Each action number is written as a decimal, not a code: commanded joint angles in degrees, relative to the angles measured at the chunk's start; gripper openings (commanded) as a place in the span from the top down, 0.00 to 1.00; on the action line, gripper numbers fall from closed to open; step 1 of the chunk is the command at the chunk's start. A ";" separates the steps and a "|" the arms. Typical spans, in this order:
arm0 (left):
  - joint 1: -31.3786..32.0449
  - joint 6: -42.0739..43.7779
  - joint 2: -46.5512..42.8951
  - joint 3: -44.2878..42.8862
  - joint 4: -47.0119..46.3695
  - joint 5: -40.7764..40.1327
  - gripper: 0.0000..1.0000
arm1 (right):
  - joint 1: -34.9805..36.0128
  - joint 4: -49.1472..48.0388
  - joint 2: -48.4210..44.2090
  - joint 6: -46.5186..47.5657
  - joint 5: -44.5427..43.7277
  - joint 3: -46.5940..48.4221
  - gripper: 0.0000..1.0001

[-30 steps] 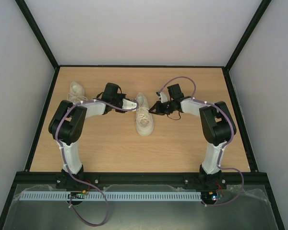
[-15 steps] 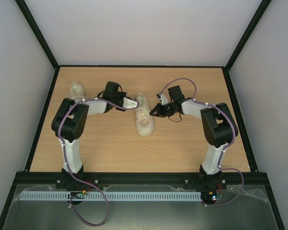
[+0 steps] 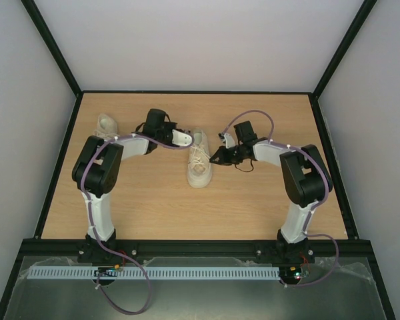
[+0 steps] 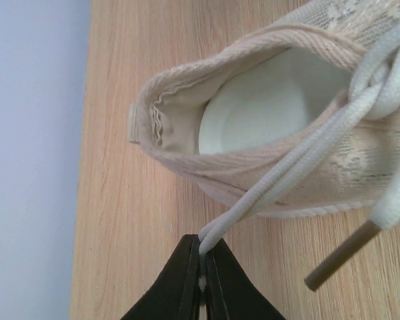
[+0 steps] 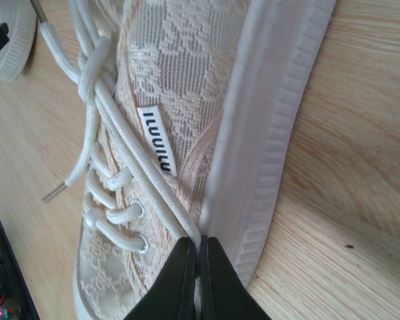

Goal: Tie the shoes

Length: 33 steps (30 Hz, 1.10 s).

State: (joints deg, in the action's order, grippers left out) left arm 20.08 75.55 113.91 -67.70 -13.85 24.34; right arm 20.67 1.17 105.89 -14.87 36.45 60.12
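Note:
One cream-white shoe (image 3: 200, 162) lies mid-table, toe toward the arms. Its heel opening fills the left wrist view (image 4: 267, 100) and its lace-patterned side and ribbed sole fill the right wrist view (image 5: 187, 80). My left gripper (image 3: 182, 138) is at the shoe's heel on the left, shut on a loop of white lace (image 4: 267, 190) pinched at the fingertips (image 4: 203, 245). My right gripper (image 3: 217, 155) is against the shoe's right side, shut on another lace loop (image 5: 140, 160) at its tips (image 5: 199, 245). The second shoe (image 3: 107, 125) lies at the far left, untouched.
A loose lace end with a stiff tip (image 4: 340, 257) lies on the wood beside the heel; another lace end (image 5: 57, 190) trails off the shoe's far side. The black frame rail (image 3: 193, 92) and white walls border the wooden table (image 3: 153, 207).
My left gripper has moved a little farther from the arm bases with its lace loop; my right gripper has shifted slightly nearer and rightward from the shoe's side. The shoe barely moved.

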 commanded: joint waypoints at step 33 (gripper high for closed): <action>1.46 -2.80 2.20 -0.99 -4.17 -1.17 0.98 | 3.50 11.41 -3.63 2.61 -2.09 -5.28 0.99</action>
State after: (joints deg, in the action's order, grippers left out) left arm 22.44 72.66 116.05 -69.28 -15.97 23.62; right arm 23.64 4.36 102.19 -13.17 34.74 56.95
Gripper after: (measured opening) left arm 0.023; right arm 0.038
